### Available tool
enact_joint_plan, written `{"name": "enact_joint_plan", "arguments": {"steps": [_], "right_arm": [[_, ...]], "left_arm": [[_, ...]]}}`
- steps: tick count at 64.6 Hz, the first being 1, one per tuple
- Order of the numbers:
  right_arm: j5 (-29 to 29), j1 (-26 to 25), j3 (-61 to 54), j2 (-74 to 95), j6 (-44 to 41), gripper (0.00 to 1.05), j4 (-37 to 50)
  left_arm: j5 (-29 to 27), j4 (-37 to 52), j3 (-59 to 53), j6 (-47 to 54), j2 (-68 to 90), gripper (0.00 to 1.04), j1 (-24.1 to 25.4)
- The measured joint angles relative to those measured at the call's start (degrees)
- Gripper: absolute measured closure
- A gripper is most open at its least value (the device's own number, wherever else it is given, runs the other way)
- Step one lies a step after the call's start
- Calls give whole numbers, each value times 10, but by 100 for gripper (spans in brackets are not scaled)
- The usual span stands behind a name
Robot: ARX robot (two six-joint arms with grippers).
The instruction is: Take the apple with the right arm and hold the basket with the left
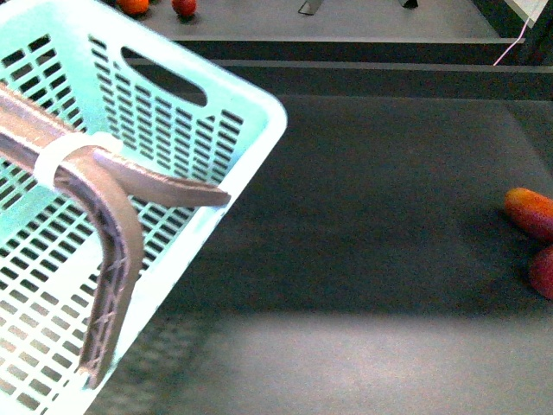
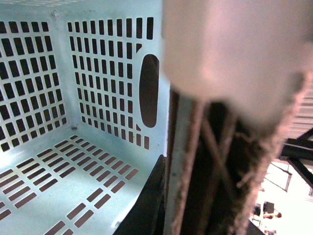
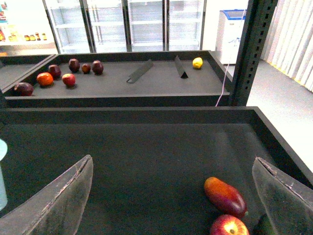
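Left gripper (image 1: 157, 285) sits nearest the front lens: two ribbed brownish-grey fingers (image 1: 117, 259) w/ a white zip tie (image 1: 62, 157) at the fork. The fingers straddle one wall of the basket (image 1: 251, 97) and clamp it. Basket is tilted; most of it is cut off by the frame edges. In the left wrist view one finger is a blur against the lens and hides approx. half the frame. Beside it, the basket's slotted floor, walls and an oval handle cut-out are visible.

Right gripper (image 3: 172, 160): fingers spread wide, gripping nothing.

Apple (image 3: 228, 226) lies on the dark tray (image 3: 146, 142) between those fingers, nearer one of them, lower part cut off by the frame edge. An oblong orange-red fruit (image 3: 225, 196) lies just beside it. A dark object next to the apple is mostly hidden behind one finger; ID not possible. In the front view only a sliver of the apple shows at the right edge, well apart from the basket.

Rear tray (image 3: 161, 90) holds several red and dark fruits (image 3: 58, 76), a yellow fruit (image 3: 197, 62) and two dividers (image 3: 139, 72); details too small. Glass-door coolers (image 3: 127, 22) stand behind.
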Motion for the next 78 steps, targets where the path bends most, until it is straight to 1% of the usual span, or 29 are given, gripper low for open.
{"name": "enact_joint_plan", "arguments": {"steps": [8, 14, 17, 33, 38, 44, 68, 70, 72, 75, 78], "right_arm": [[0, 0, 0, 0, 0, 9, 0], [0, 0, 0, 0, 0, 9, 0], [0, 0, 0, 0, 0, 9, 0], [0, 0, 0, 0, 0, 9, 0], [0, 0, 0, 0, 0, 9, 0], [0, 0, 0, 0, 0, 9, 0], [1, 1, 1, 3, 0, 9, -4], [25, 3, 26, 32, -12, 9, -72], [36, 0, 50, 69, -16, 9, -130], [37, -12, 76, 129, -27, 9, -200], [32, -25, 76, 165, -41, 9, -216]], "left_arm": [[-15, -4, 34, 0, 5, 98, -63], [-16, -9, 60, 2, 16, 98, -111], [-14, -15, 77, 5, 27, 98, -146], [-10, -46, 104, 37, 46, 98, -244], [-13, -49, 109, 49, 49, 98, -264], [-12, -49, 111, 55, 50, 98, -273], [-18, -49, 112, 63, 50, 98, -273], [-18, -49, 112, 63, 50, 98, -273], [-18, -50, 112, 63, 51, 98, -273], [-18, -50, 113, 63, 51, 98, -273], [-16, -50, 114, 64, 51, 98, -274]]}}
